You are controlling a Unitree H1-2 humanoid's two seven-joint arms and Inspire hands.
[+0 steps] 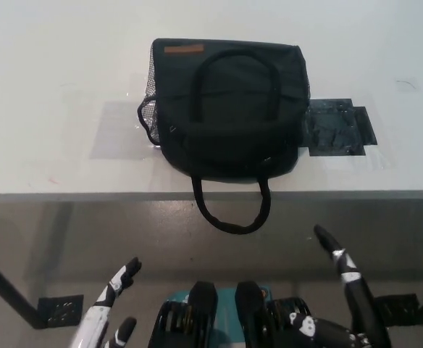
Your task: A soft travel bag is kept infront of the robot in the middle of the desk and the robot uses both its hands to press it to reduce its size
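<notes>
The travel bag point(229, 109) sits on the white desk point(59, 109), roughly in the middle of the desk's width and close to its near edge. It is dark, soft-sided and resting flat. One carry handle point(233, 83) lies arched across its top panel; the second handle point(231, 212) hangs over the desk's near edge and loops down below it. A small orange-brown label point(184, 50) shows at the far left corner of the top. A mesh pocket point(151, 101) runs along the bag's left side. The bag appears closed, and its contents cannot be seen.

A dark flat patch point(338, 128), rectangular with stepped edges, lies on the desk just beside the bag's right side, touching or nearly touching it.

The left hand point(109, 308), white with dark fingertips, is low at the picture's lower left, below the desk edge and well apart from the bag. Its fingers are spread and hold nothing.

The right hand point(349, 290), black, is at the lower right, also below the desk edge and clear of the bag. One finger points upward; the hand holds nothing and its fingers are apart.

Neither hand touches the bag.
</notes>
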